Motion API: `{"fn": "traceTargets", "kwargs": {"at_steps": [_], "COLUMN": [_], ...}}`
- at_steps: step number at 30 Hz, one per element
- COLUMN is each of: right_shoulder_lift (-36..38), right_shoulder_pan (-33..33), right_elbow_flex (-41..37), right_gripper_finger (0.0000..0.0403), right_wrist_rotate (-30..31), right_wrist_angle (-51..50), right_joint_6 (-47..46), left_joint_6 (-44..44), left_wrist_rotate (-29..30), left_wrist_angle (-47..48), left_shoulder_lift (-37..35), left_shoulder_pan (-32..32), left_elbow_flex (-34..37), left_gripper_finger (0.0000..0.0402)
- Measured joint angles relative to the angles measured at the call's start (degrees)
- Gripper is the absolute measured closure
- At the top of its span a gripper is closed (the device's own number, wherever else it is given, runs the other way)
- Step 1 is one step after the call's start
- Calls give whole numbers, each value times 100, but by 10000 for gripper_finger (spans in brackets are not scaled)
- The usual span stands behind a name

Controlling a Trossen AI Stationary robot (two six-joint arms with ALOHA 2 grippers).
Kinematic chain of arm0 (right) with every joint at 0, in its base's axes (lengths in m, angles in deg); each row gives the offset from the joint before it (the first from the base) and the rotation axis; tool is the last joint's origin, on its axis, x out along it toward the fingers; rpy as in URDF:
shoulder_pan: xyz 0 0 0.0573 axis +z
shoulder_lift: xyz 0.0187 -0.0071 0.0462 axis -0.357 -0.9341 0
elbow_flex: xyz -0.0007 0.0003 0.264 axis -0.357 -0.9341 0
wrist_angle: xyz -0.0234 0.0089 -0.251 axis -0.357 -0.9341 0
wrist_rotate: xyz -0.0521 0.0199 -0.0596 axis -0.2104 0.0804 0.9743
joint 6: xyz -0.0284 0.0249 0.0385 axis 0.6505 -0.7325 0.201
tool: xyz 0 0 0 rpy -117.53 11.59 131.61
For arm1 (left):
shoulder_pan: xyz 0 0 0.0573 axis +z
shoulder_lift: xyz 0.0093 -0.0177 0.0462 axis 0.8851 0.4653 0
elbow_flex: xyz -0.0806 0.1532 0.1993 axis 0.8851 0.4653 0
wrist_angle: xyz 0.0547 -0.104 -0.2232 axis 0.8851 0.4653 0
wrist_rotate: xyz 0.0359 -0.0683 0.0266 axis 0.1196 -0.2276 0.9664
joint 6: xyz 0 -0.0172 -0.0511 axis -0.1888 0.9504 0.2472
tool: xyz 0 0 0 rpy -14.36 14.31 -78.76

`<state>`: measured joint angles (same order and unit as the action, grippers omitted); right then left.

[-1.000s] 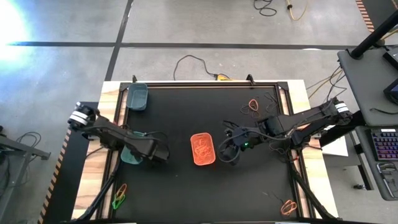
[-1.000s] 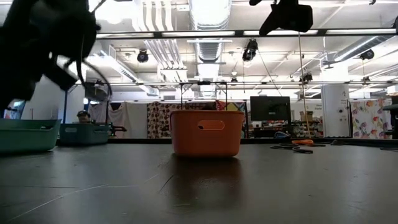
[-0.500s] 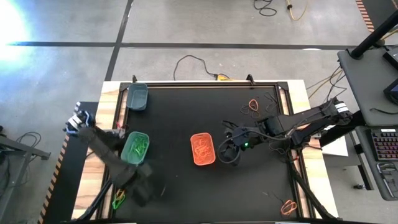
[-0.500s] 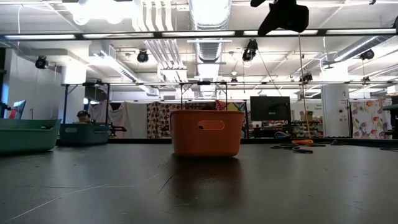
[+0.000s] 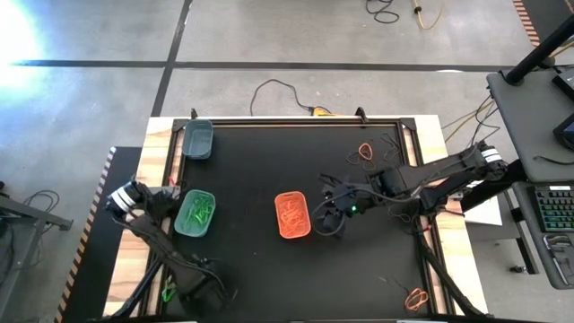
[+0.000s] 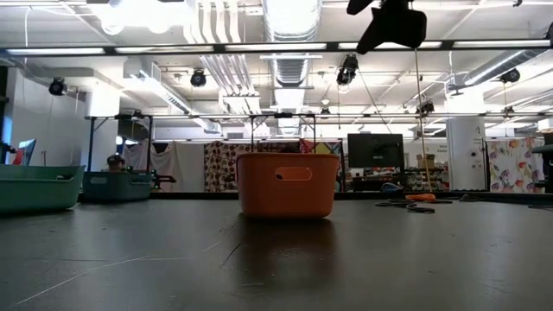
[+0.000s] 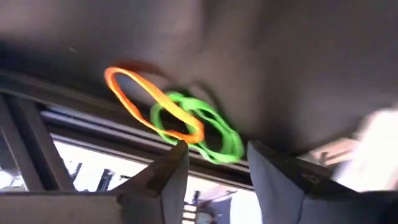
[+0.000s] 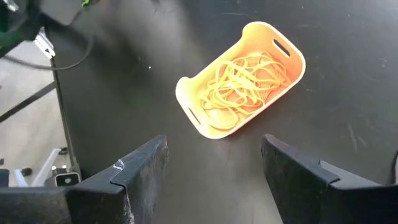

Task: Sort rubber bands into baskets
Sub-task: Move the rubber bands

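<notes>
The left gripper [image 7: 214,171] is held at the lower left of the high view, fingers parted. The right gripper [image 5: 328,221] is held wide open right of centre.

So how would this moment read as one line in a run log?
left end effector: open, at green and orange bands, table's front-left corner | right end effector: open, beside orange basket

This is looking like a large open lab or workshop hall: exposed silver ducts [image 6: 289,22] and strip lights are running across a high ceiling, a monitor [image 6: 375,149] is standing on a far bench, patterned curtains [image 6: 518,164] are hanging at the back, and loose cables [image 5: 387,9] are lying on taped concrete floor [image 5: 296,31]
</notes>
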<state>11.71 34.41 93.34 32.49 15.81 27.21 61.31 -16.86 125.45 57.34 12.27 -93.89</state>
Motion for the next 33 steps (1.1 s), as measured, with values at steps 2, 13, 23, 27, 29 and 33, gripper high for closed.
{"fn": "traceTargets", "kwargs": {"at_steps": [2, 13, 23, 27, 29, 33], "right_shoulder_lift": [0, 0, 2, 2, 2, 2], "right_shoulder_pan": [49, 238, 251, 249, 249, 249], "right_elbow_flex": [0, 0, 0, 0, 0, 0], "right_gripper_finger": [156, 156, 156, 156, 156, 156], "right_wrist_rotate": [-4, -4, -2, -2, -2, -2], "right_wrist_angle": [-10, -8, -8, -8, -7, -5], "right_joint_6": [-82, -271, -389, -383, -371, -299], "left_joint_6": [-197, -935, -649, -437, -375, -416], "left_wrist_rotate": [-100, -346, -44, 342, 611, 1752], "left_wrist_angle": [-135, -1008, -1494, -1472, -1404, -1356], "left_shoulder_lift": [-32, -54, -76, -76, -64, -54], "left_shoulder_pan": [2, -24, -59, -101, -111, -42], "left_elbow_flex": [312, 1218, 1248, 1048, 871, 117], "left_gripper_finger": [262, 278, 328, 391, 394, 400]}}
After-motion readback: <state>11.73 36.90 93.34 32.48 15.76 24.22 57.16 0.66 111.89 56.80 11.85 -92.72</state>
